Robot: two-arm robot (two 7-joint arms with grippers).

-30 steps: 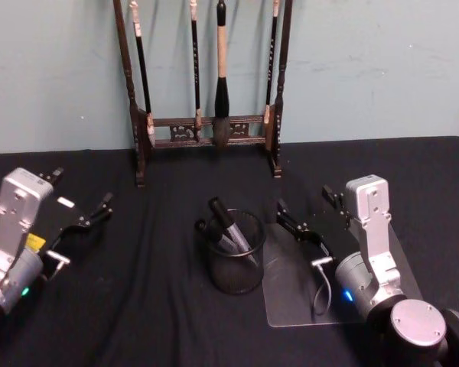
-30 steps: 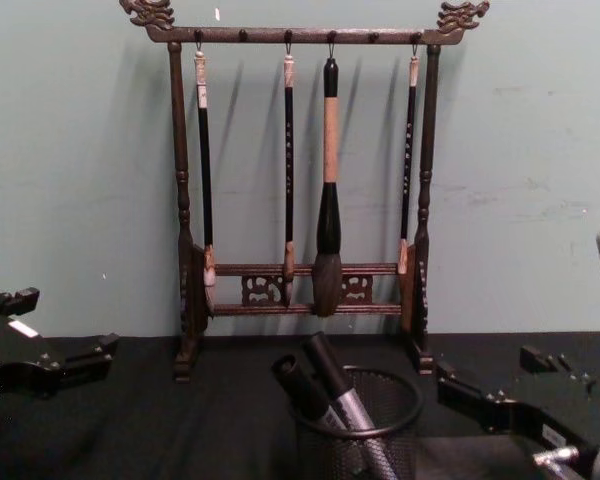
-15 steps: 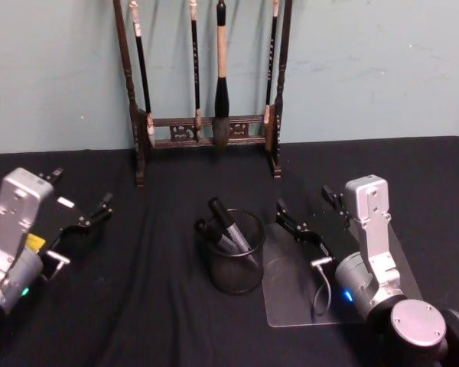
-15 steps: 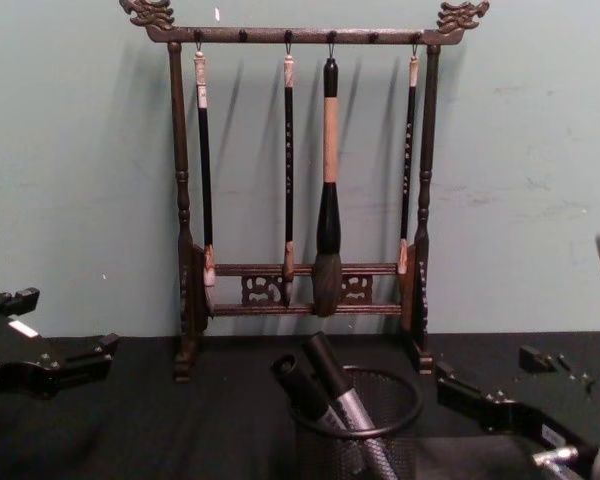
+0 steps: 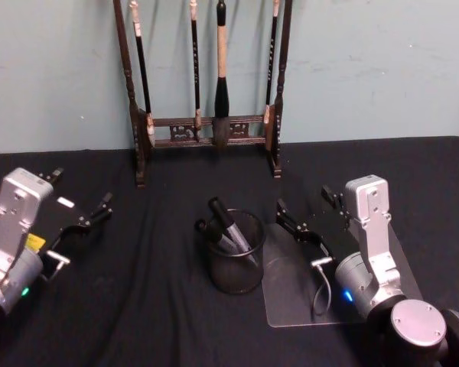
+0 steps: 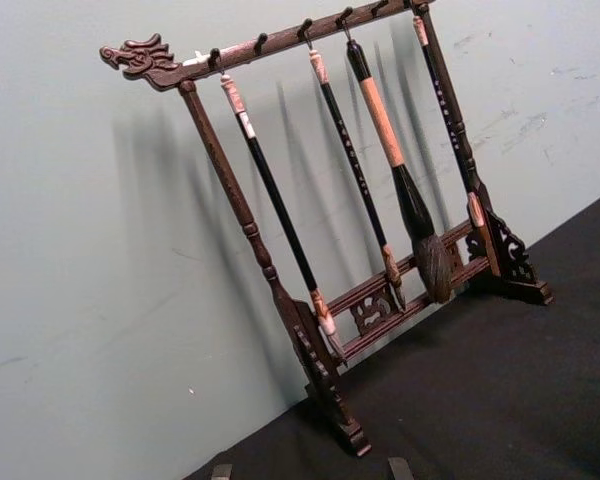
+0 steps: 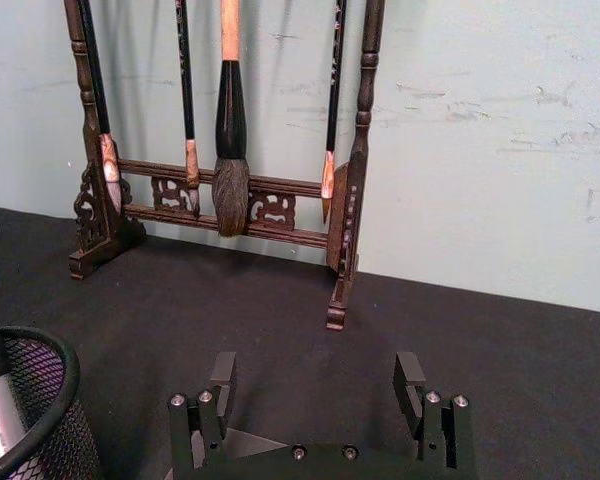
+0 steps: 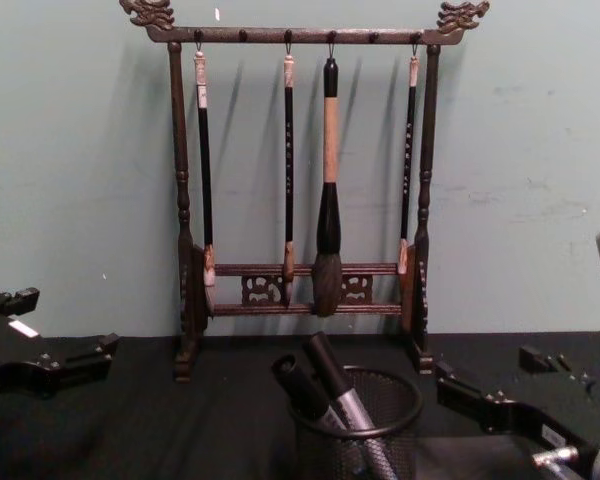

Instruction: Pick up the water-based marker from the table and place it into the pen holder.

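Next to the frame half a second earlier, nothing has shifted: both arms, the cup and the markers sit exactly where they were.

The pen holder [image 5: 236, 262], a small round black mesh cup with a solid rim, stands on the black tabletop [image 5: 153, 306], in front of the tall wooden brush rack [image 5: 206, 99] and well apart from it. Two markers lean inside the cup, both tilted toward the robot's left. The taller marker [image 8: 332, 378] has a black cap and a silver-grey barrel that runs down into the mesh; the second marker [image 8: 298, 388] lies just beside it on the robot's left, its black cap poking over the rim. No marker lies on the bare cloth around the cup.

The right claw [image 5: 312, 218] hovers just to the right of the pen holder, above a clear plastic sheet [image 5: 291, 294] that lies flat on the tabletop with its edge close to the cup's base. Its two fingers are spread wide with nothing between them; the right wrist view shows both fingers [image 7: 223, 385] parted and the cup's rim off to one side.

The left claw [image 5: 80, 202] sits well to the left of the pen holder, low over the tabletop, its fingers also spread and empty.

Four brushes hang from the rack's top bar.
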